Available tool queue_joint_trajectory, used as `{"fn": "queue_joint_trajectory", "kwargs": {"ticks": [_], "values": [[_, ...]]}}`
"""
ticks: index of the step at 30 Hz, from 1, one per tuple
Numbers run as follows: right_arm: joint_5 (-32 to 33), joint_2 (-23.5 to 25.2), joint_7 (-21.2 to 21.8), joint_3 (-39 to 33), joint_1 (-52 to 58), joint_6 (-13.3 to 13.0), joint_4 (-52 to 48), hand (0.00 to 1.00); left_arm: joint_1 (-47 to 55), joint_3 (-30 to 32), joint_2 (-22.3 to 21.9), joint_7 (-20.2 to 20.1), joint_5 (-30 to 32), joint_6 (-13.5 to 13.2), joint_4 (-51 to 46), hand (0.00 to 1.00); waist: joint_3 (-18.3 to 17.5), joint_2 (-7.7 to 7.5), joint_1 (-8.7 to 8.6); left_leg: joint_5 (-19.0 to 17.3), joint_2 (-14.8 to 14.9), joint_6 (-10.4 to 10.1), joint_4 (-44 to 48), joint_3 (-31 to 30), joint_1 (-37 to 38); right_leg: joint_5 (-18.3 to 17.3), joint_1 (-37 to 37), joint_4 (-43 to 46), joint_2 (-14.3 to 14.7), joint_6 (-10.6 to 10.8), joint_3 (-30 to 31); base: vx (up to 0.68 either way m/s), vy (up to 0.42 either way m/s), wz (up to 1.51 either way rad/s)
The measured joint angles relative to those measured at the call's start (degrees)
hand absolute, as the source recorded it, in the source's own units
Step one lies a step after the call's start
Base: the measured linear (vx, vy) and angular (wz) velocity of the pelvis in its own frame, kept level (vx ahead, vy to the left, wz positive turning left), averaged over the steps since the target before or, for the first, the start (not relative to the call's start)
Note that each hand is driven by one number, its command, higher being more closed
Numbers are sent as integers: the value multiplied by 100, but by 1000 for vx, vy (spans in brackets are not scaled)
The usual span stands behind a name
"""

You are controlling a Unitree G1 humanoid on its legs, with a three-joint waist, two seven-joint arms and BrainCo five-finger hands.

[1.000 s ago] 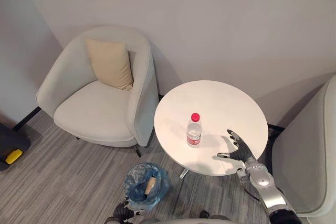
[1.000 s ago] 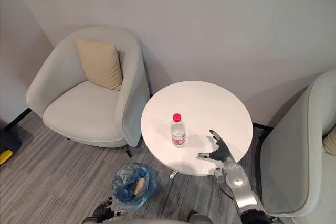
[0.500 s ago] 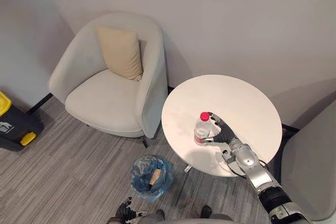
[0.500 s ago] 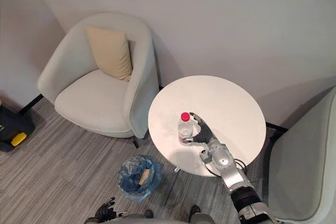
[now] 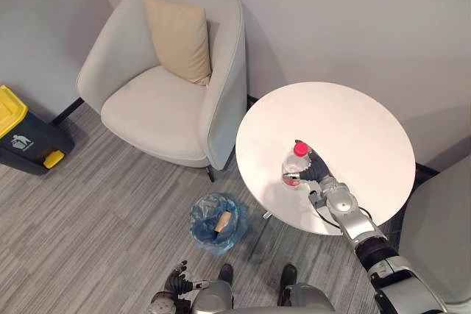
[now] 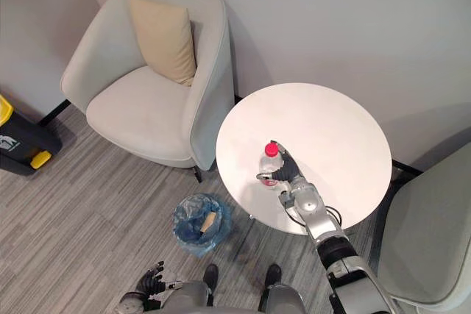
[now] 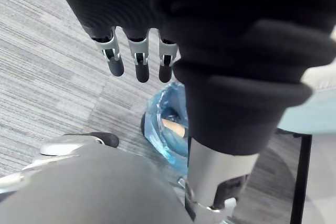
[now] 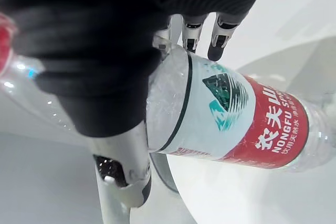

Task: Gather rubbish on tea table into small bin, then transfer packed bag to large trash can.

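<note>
Black and silver fingers of our right hand (image 5: 316, 174) now stand open round the clear bottle (image 5: 291, 170), which sits on the tea table (image 5: 346, 119) toward its near edge. 1 second ago that hand lay open beside it. We judge the grasp not yet made and closing the hand next. Our left hand (image 7: 140, 62) hangs open by the small bin (image 5: 200, 218) on the floor beside the table, with 1 scrap (image 5: 223, 220) inside.
</note>
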Motion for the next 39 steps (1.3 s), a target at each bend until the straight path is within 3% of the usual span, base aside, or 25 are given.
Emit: {"fn": "queue_joint_trajectory", "kwargs": {"ticks": [4,5,10,20,26,30,35,39], "values": [[51,-3,-122,-8,-343,-1,127,0,-33,-18,3,53,-51,-4,-120,0,169,34,3,0,-60,-1,151,-6,-188,-28,-182,177,-79,-1,1,-68,8,3],[51,-2,-130,-9,-417,-1,167,100,-36,-40,13,78,-73,-10,-167,0,211,32,6,0,-73,0,186,-2,-234,-31,-248,235,-96,1,12,-71,5,2],[56,-8,-241,-22,-710,70,415,100,-240,-53,25,109,-248,-6,-224,0,435,54,125,-3,-94,0,360,-4,-534,-58,-521,419,-163,-1,15,-93,8,1],[160,4,-260,11,-902,175,499,100,-414,-55,24,133,-427,-8,-386,0,603,103,139,-6,-119,2,511,-5,-679,-44,-667,530,-183,-27,32,-15,-2,0],[147,15,-275,-54,9,193,-1002,100,-412,-52,-51,136,-423,-6,-479,0,601,98,111,-32,-120,34,481,96,-535,-57,-605,551,-184,-6,145,3,10,-8],[-34,189,-254,-143,829,181,-2129,100,-389,-47,-101,130,-375,4,-466,0,580,58,-18,-41,-120,50,362,164,-324,-91,-453,520,-184,44,193,-9,12,-7],[-197,365,-208,-302,1638,68,-3040,100,-380,-40,-125,114,-238,6,-418,0,438,-96,-58,-46,-108,63,209,302,-144,-110,-344,451,-171,78,318,11,11,-14],[-308,417,-61,-271,2130,-20,-3508,100,-257,-38,-129,106,-212,8,-295,0,116,-182,-174,-43,-107,65,69,309,106,-90,-149,308,-166,58,311,83,14,0]]}}
